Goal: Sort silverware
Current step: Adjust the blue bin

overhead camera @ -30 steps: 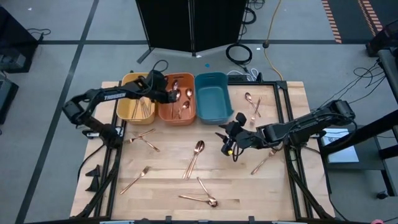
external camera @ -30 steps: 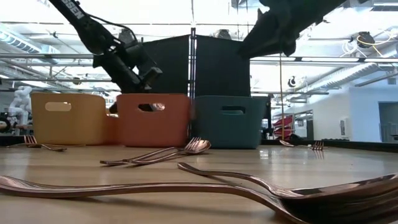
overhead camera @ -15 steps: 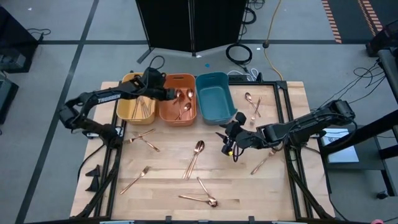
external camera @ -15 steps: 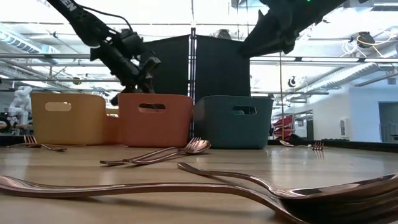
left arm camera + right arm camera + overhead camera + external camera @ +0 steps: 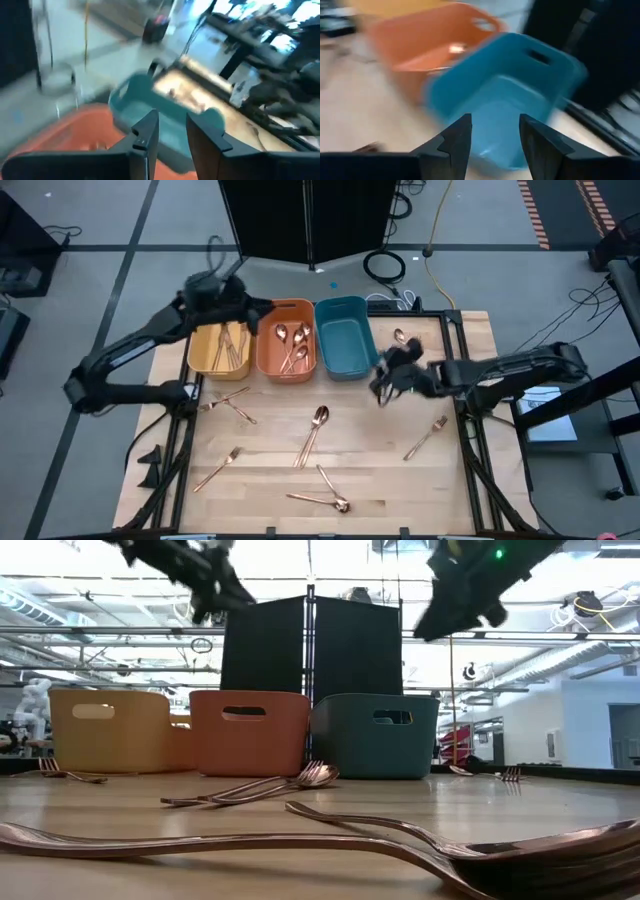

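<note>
Partly sorted: forks in yellow bin (image 5: 222,348), spoons in orange bin (image 5: 287,348), teal bin (image 5: 340,337) bare. Rest of the silverware (image 5: 314,430) scattered on tabletop (image 5: 270,460). Left hand (image 5: 243,308) and right hand (image 5: 385,375) both released, holding nothing.

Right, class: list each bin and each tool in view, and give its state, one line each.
Yellow bin: holds silverware.
Orange bin: holds spoons.
Teal bin: empty.
Left tool: open, nothing held, above the bins.
Right tool: open, nothing held, beside the teal bin.
</note>
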Robot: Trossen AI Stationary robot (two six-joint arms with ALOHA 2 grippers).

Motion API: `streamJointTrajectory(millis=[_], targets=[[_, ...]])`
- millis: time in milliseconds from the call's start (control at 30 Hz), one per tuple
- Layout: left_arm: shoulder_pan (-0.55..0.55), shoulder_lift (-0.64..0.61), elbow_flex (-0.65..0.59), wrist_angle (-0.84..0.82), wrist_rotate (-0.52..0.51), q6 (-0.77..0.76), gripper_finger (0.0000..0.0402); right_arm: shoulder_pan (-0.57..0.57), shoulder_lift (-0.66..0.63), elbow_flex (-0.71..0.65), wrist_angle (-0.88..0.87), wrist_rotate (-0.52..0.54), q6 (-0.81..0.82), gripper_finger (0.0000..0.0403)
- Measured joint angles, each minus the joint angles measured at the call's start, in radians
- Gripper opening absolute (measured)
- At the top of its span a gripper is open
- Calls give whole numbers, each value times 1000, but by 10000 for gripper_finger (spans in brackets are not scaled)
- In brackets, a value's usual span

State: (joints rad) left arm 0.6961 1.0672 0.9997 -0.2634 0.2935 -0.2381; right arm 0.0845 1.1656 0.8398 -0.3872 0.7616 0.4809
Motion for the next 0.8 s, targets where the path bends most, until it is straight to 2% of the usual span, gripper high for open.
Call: streamJointTrajectory(millis=[67, 200, 367, 433, 567, 667, 733, 800], targets=[[-52, -88, -55, 62, -17, 40, 95, -100, -23, 0, -41, -43, 28, 157], [-201, -226, -296, 404, -18, 37, 95, -316, 14, 0, -31, -234, -13, 148], [-332, -271, -591, 949, -105, 37, 95, -541, 118, 0, -25, -273, -43, 128], [-356, -251, -661, 1083, -128, 57, 95, -601, 170, 0, -8, -299, -55, 120], [-365, -226, -710, 1116, -135, 71, 95, -683, 261, 0, 16, -450, -40, 87], [-363, -209, -703, 1101, -142, 94, 95, -718, 313, 0, 22, -546, -19, 37], [-363, -210, -689, 1107, -144, 113, 95, -722, 337, 0, 28, -567, -17, 10], [-363, -212, -677, 1085, -140, 142, 95, -721, 350, 0, 32, -587, 11, 8]])
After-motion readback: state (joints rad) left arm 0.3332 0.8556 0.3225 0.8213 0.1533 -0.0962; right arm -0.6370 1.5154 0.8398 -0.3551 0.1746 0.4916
